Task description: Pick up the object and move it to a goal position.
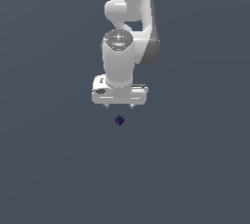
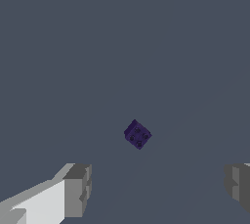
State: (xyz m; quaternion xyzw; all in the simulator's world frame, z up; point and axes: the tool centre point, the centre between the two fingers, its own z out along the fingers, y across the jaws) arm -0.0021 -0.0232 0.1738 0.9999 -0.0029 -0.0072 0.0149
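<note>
**Cube on the surface, tool spread and not yet around it**

The object [image 1: 119, 120] is a very small dark purple-navy cube, resting alone on the plain grey tabletop [image 1: 49, 169]. In the wrist view the cube [image 2: 137, 134] shows four small round marks on its upper face and sits turned at an angle to the line between the fingers. Judged by its size and crisp edges, it is likely light and rigid, unlikely to deform under a pinch. Its faces look smooth, so a slip is possible if the grip lands on corners. The sound hold is on two opposite flat side faces; given the cube's turned attitude, some wrist rotation may be called for first.

The tool [image 1: 119, 105] hangs near the cube without touching it, both fingertips clear of it in the exterior view. In the wrist view the fingers [image 2: 77, 190] stand far apart, the gap many times wider than the cube, nothing between them. The cube lies ahead of the finger line rather than inside the gap. Tool state: spread, empty.

No goal marker is visible in either view.
</note>
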